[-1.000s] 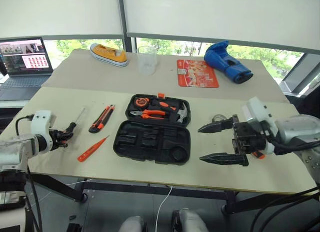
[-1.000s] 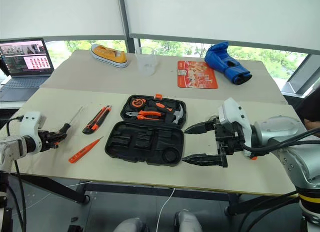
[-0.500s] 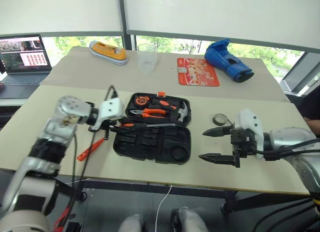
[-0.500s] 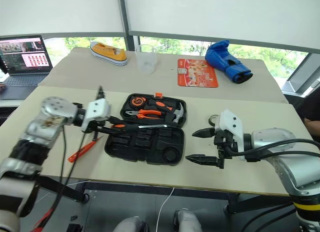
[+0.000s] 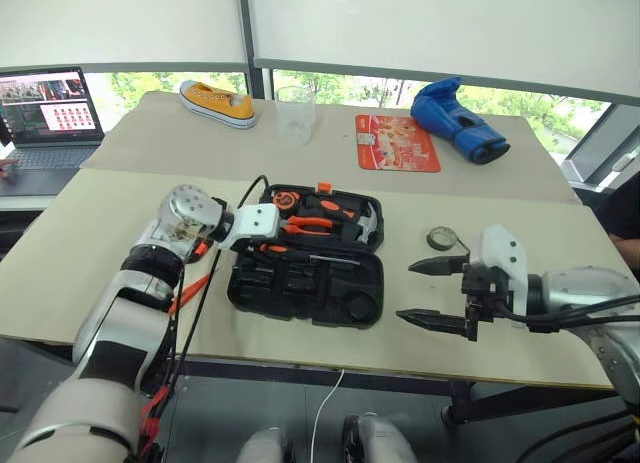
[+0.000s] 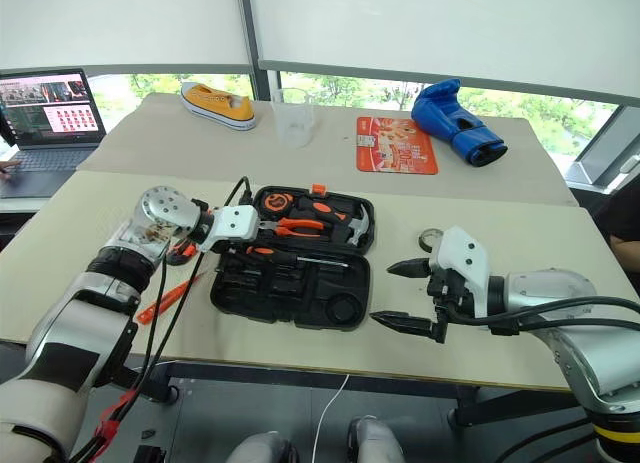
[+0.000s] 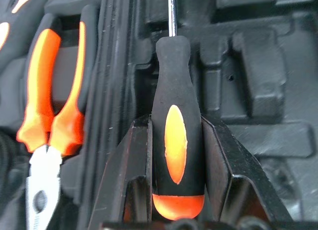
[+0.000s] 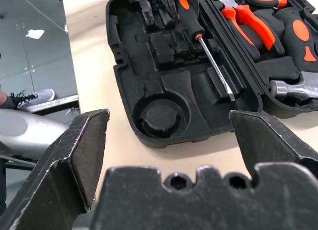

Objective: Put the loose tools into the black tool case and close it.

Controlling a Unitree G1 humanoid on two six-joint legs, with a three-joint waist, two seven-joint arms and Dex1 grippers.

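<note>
Left gripper pinches a screwdriver over the open tool case; I'd line its shaft along the long recess before releasing. Right gripper waits spread wide.

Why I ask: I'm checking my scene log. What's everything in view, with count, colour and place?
case: 1, black, open, front table centre
screwdriver: 1, orange-black, held over case
pliers: 1, orange-handled, in case lid
hammer: 1, steel head, in case lid
tester: 1, orange, left of case
tape roll: 1, dark, right of case
shoe: 1, yellow, rear table
cup: 1, clear, rear table
card: 1, red, rear table
glove: 1, blue, rear table
laptop: 1, grey, far left
left gripper: jaws shut on screwdriver
right gripper: jaws open, right of case
</note>
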